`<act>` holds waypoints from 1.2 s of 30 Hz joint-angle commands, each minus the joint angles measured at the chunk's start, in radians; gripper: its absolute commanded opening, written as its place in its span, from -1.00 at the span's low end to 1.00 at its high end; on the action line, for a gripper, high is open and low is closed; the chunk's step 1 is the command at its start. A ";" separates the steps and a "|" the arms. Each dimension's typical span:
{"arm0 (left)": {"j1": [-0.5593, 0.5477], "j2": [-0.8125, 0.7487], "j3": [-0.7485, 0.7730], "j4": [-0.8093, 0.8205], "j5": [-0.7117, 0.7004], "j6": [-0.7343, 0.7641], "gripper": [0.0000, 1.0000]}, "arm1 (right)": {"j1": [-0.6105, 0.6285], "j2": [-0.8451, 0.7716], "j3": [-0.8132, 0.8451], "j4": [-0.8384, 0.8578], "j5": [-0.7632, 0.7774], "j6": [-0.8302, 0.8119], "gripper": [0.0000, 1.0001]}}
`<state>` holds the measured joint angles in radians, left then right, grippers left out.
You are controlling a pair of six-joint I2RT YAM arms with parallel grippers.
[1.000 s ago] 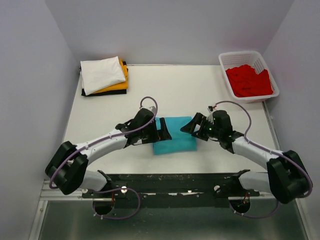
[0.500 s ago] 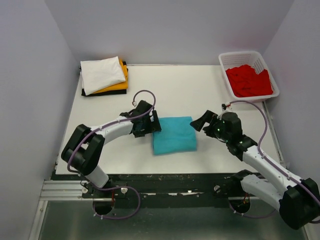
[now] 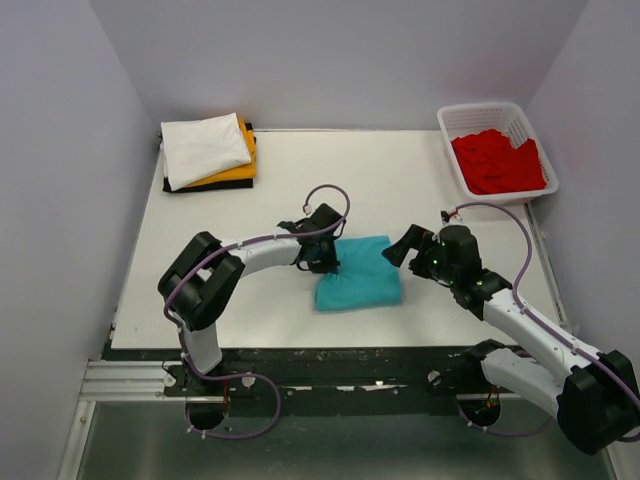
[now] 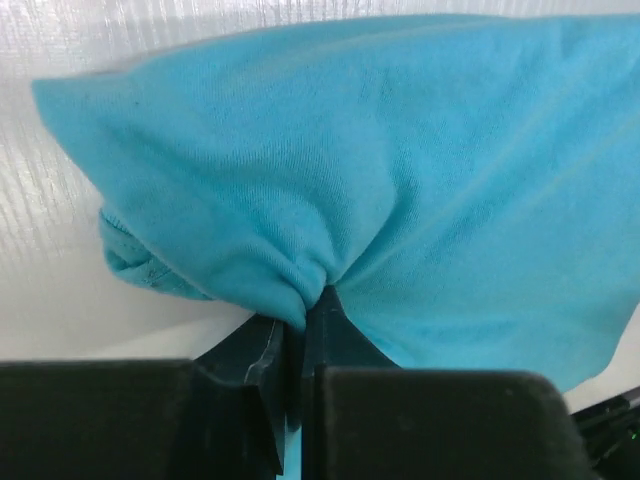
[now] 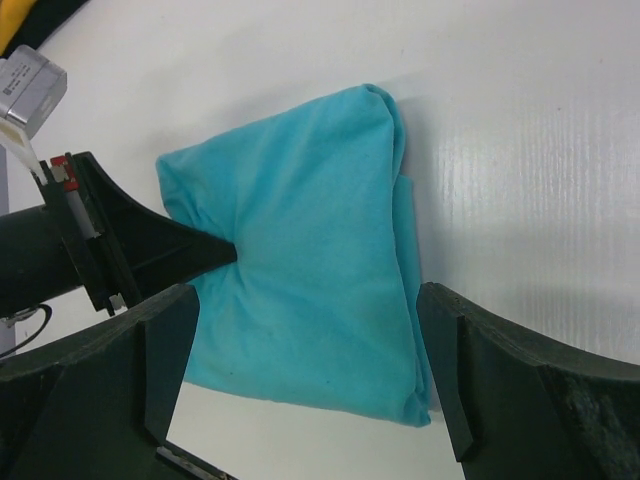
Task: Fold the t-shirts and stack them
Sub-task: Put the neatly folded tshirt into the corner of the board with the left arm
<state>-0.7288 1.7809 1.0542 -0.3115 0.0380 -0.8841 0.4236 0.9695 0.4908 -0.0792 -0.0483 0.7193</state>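
1. The teal t-shirt (image 3: 362,275) lies folded into a rough square near the middle of the worktop (image 3: 400,180), closer to the near edge than the far one.
2. The left hand (image 3: 328,257) is clamped on a pinch of cloth at the shirt's left edge. Its wrist view shows the fabric puckering into the closed fingers (image 4: 250,355).
3. The right hand (image 3: 404,245) hovers just off the shirt's right edge, spread wide and holding nothing.
4. The pile sits in the far left corner: a white t-shirt (image 3: 205,148) on top of an orange-yellow t-shirt (image 3: 243,172) and a black t-shirt (image 3: 180,186). A red t-shirt (image 3: 497,162) lies in the basket (image 3: 480,115) at the far right corner.
5. By my reckoning the folding is done, and the step in hand is carrying the teal bundle over to that pile.
6. To do it well, I'd want the pinch deep enough to catch every layer, or the lower folds could drop open on the lift. The right hand could take the opposite edge so the bundle travels flat and lands square on the white t-shirt.
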 commanded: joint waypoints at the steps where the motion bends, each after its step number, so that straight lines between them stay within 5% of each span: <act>1: -0.039 0.072 0.075 -0.238 -0.191 0.003 -1.00 | -0.003 -0.005 0.009 -0.028 0.027 -0.020 1.00; 9: -0.010 0.104 0.351 -0.372 -0.481 0.204 -1.00 | -0.003 -0.057 -0.009 -0.043 0.107 -0.037 1.00; 23: 0.256 0.418 1.051 -0.412 -0.543 0.663 -1.00 | -0.003 -0.067 -0.016 -0.088 0.288 -0.086 1.00; 28: 0.325 0.425 1.078 -0.247 -0.576 0.923 -1.00 | -0.004 -0.051 -0.015 -0.090 0.326 -0.096 1.00; 36: 0.478 0.396 1.138 -0.187 -0.430 1.041 -1.00 | -0.003 0.000 -0.013 -0.081 0.359 -0.108 1.00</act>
<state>-0.3195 2.2089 2.1513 -0.5842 -0.4446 0.0223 0.4236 0.9455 0.4831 -0.1547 0.2543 0.6300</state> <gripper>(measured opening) 0.063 0.998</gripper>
